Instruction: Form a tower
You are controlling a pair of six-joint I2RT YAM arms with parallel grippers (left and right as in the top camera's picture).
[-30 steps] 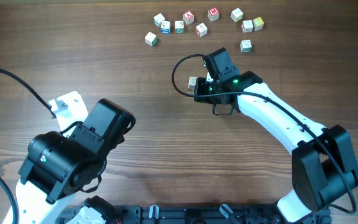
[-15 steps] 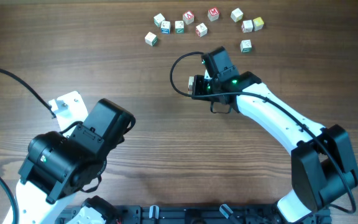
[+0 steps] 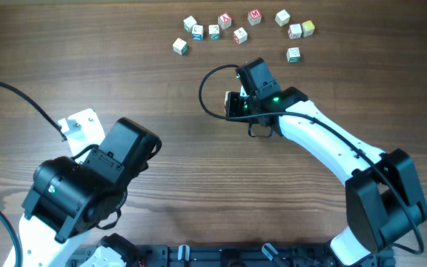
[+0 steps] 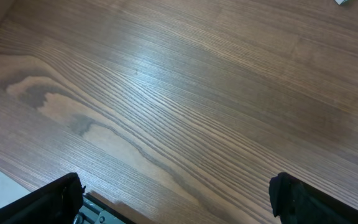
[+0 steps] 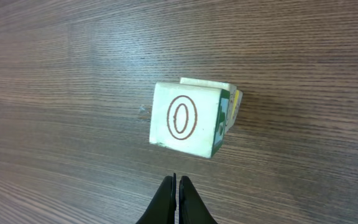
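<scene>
The left gripper [image 4: 179,202] stands wide open and empty over the table [image 4: 179,93]. The tower [image 5: 194,115] stands mid-table, its top cube [image 5: 180,118] skewed off the one beneath. The right gripper [image 5: 177,186], pinched shut on nothing, hangs just beside it; any nudge from that arm would likely topple the tower.

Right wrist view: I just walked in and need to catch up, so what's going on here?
The right gripper, fingers shut and empty, hangs just clear of the tower of letter cubes. The tower's top face shows an O and sits slightly askew on the cube beneath. The left gripper is open over bare table. The loose cubes lie scattered at the far side.
</scene>
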